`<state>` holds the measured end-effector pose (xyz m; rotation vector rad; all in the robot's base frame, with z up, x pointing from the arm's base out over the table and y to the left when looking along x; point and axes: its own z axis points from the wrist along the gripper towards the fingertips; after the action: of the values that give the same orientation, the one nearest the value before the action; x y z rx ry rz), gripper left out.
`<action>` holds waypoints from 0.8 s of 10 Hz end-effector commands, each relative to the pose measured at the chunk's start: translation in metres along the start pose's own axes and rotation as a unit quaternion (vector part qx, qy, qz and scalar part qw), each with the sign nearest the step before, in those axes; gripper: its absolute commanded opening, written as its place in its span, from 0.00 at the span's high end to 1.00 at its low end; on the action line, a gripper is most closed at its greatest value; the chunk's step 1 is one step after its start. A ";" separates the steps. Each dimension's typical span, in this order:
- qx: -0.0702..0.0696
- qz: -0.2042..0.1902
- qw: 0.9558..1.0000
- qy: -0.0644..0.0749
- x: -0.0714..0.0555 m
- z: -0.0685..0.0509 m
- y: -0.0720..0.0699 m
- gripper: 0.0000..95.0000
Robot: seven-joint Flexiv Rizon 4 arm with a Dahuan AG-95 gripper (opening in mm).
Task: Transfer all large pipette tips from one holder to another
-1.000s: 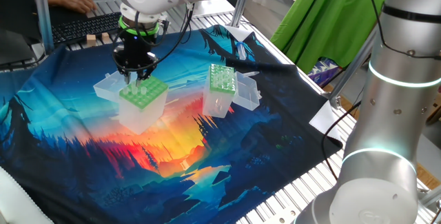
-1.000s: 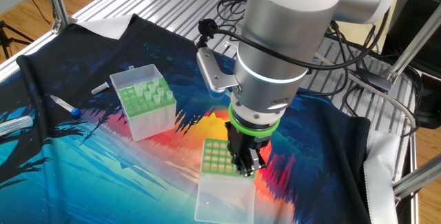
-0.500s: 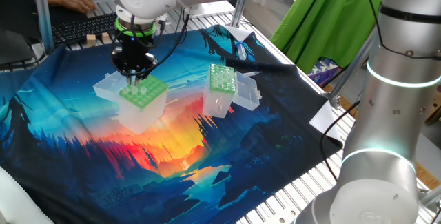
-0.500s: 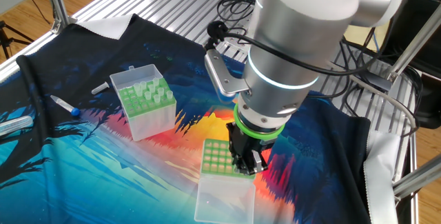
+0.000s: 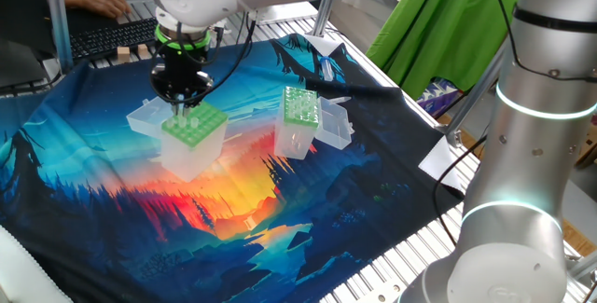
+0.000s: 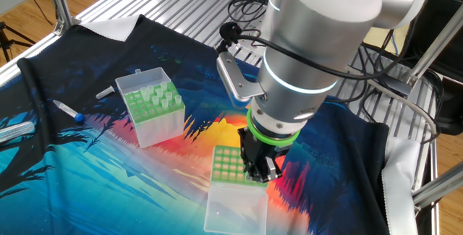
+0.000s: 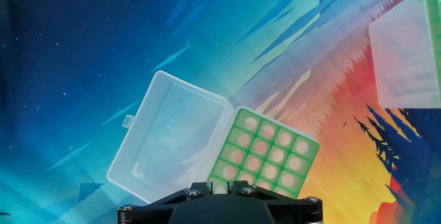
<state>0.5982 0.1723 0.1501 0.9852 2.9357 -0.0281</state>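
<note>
My gripper (image 5: 182, 103) hangs right over the wide-holed light-green box (image 5: 196, 128), at its edge nearest the open hinged lid (image 5: 142, 117). The jaws stand close together, shut on a whitish large pipette tip (image 5: 180, 111) that reaches down to the top plate. In the hand view the gripper (image 7: 219, 188) sits above the box (image 7: 269, 151) and its lid (image 7: 169, 141). In the other fixed view the gripper (image 6: 260, 173) covers part of the box (image 6: 226, 164). The narrower box (image 5: 300, 107) stands apart and holds several tips (image 6: 165, 97).
The narrower box shows at the hand view's right edge (image 7: 406, 52); its clear lid (image 5: 334, 124) lies open beside it. A blue-capped tube (image 6: 69, 110) and a clear tube (image 6: 14, 130) lie on the printed cloth. A keyboard (image 5: 117, 33) sits at the back.
The gripper has stayed at the same height over the wide-holed box and the arm's wrist has shifted a little. The boxes have not moved.
</note>
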 end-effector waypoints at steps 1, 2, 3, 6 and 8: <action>-0.003 -0.005 1.000 0.006 0.000 -0.010 -0.002 1.00; -0.004 -0.010 1.000 0.008 0.000 -0.015 -0.004 1.00; -0.004 -0.013 1.000 0.008 -0.001 -0.021 -0.006 1.00; -0.008 -0.017 1.000 0.012 -0.006 -0.040 -0.007 1.00; -0.015 -0.016 1.000 0.019 -0.010 -0.053 -0.010 1.00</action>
<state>0.5988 0.1591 0.2061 0.9465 2.9802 0.0384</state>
